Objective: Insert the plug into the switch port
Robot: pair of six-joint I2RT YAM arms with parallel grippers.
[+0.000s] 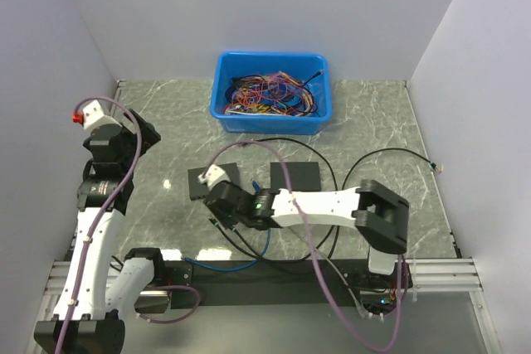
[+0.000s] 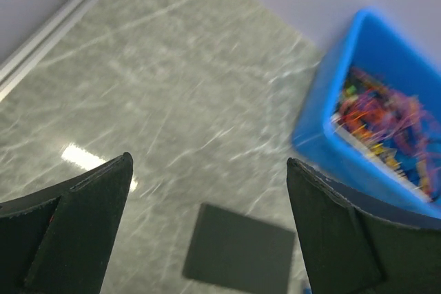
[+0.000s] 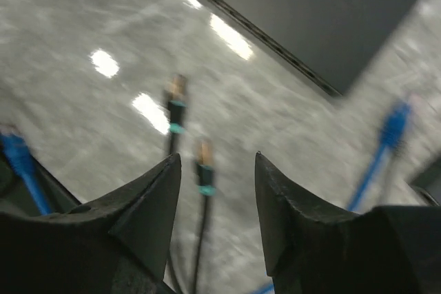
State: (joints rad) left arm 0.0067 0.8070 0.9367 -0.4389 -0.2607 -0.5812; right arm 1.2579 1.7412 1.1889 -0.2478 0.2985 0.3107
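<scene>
Two black cables end in teal-banded plugs on the table. One plug (image 3: 204, 158) lies just ahead of my right gripper (image 3: 217, 156), in the gap between the open fingertips and touching neither. The other plug (image 3: 176, 94) lies farther left. The switch (image 3: 310, 12) is a dark flat box at the upper right, its long grooved edge with the switch port (image 3: 275, 43) facing the plugs. From above, my right gripper (image 1: 217, 215) sits low just in front of the switch (image 1: 199, 184). My left gripper (image 2: 208, 160) hangs open and empty, raised at the far left (image 1: 137, 137).
A second plain black slab (image 1: 294, 176) lies right of the switch. A blue bin (image 1: 271, 93) of coloured wires stands at the back. Black cable (image 1: 332, 163) loops over the right half. A blue cable (image 3: 386, 142) runs near the front. The left wrist view shows a dark slab (image 2: 241, 253).
</scene>
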